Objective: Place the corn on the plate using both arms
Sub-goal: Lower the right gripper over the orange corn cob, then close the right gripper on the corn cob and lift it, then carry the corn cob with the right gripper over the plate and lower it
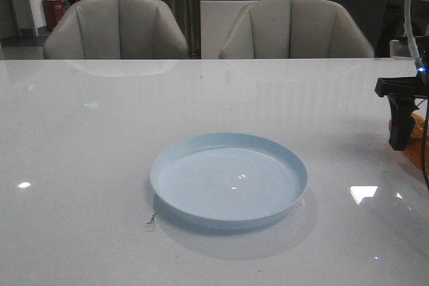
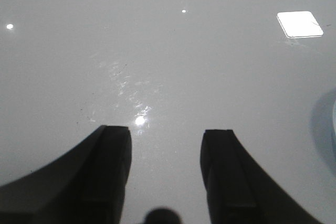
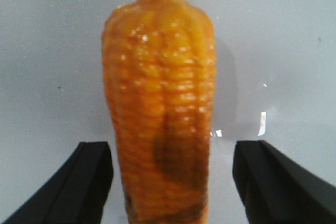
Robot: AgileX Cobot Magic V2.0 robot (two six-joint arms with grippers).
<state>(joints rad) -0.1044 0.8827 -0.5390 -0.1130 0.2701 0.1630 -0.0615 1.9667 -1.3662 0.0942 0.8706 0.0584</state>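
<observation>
The pale-blue plate (image 1: 228,179) sits in the middle of the white table; a sliver of its rim shows in the left wrist view (image 2: 334,124). The orange corn (image 3: 160,103) lies on the table between the open fingers of my right gripper (image 3: 173,153), with clear gaps on both sides. In the front view the right gripper (image 1: 403,127) stands at the far right edge, with the corn (image 1: 418,140) showing orange behind it. My left gripper (image 2: 165,137) is open and empty over bare table; it is out of the front view.
Two grey chairs (image 1: 117,28) stand behind the table's far edge. A cable (image 1: 410,18) hangs down to the right arm. The table (image 1: 100,165) is glossy with light reflections.
</observation>
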